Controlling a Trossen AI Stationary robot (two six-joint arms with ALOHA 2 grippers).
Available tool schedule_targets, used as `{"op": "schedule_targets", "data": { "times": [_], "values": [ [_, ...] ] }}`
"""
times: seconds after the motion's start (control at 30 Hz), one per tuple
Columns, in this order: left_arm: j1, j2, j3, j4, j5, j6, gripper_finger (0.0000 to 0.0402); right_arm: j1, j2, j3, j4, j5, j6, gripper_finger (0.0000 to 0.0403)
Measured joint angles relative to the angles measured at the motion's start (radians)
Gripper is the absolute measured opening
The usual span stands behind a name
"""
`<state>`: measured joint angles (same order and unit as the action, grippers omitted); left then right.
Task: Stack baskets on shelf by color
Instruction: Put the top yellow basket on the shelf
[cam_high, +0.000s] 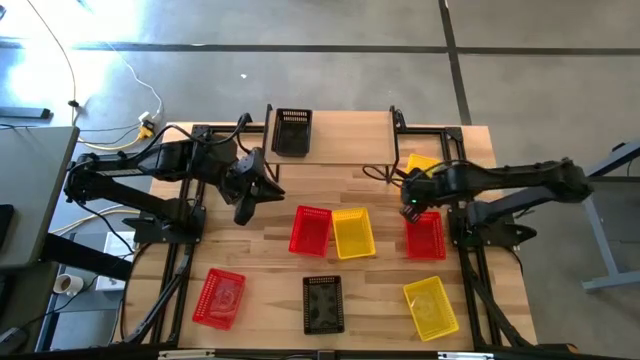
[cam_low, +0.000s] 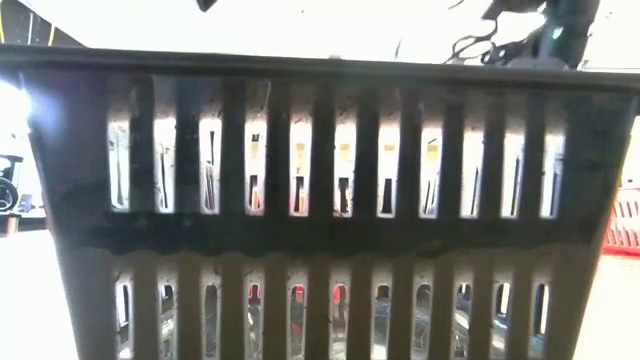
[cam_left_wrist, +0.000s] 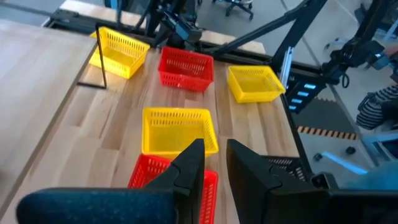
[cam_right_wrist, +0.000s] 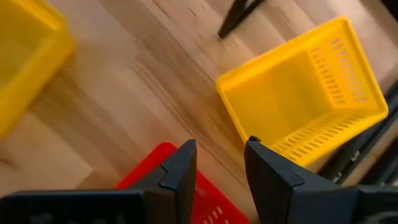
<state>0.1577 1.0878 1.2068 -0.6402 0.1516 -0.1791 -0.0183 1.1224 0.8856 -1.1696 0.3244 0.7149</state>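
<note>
A black basket (cam_high: 291, 130) stands on the left end of the shelf (cam_high: 345, 140). The other baskets sit on the table. Red (cam_high: 311, 230) and yellow (cam_high: 353, 232) ones are side by side mid-table. Another red (cam_high: 425, 235) is on the right, and a yellow (cam_high: 422, 163) lies by the shelf's right legs. Red (cam_high: 219, 297), black (cam_high: 323, 303) and yellow (cam_high: 431, 306) form the near row. My left gripper (cam_high: 247, 207) hangs open just left of the middle red basket (cam_left_wrist: 146, 177). My right gripper (cam_high: 410, 207) is open over the right red basket's (cam_right_wrist: 155, 165) far end.
The near black basket (cam_low: 320, 200) fills the low view and hides most of the table. The shelf's thin black legs (cam_right_wrist: 239, 15) stand close to my right gripper. Bare tabletop (cam_high: 200, 240) lies left of the middle baskets. The shelf's middle and right end are bare.
</note>
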Motion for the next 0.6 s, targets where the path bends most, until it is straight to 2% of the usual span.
{"op": "schedule_targets", "data": {
  "times": [0.23,0.6],
  "values": [
    [-0.001,0.0,0.0,-0.018,0.0,0.0,0.006,-0.048,0.144,0.0,0.004,-0.045,-0.035,0.0122],
    [-0.001,0.0,0.0,-0.017,-0.001,-0.004,0.006,-0.074,0.298,0.0,0.004,-0.037,-0.092,0.0122]
  ]
}}
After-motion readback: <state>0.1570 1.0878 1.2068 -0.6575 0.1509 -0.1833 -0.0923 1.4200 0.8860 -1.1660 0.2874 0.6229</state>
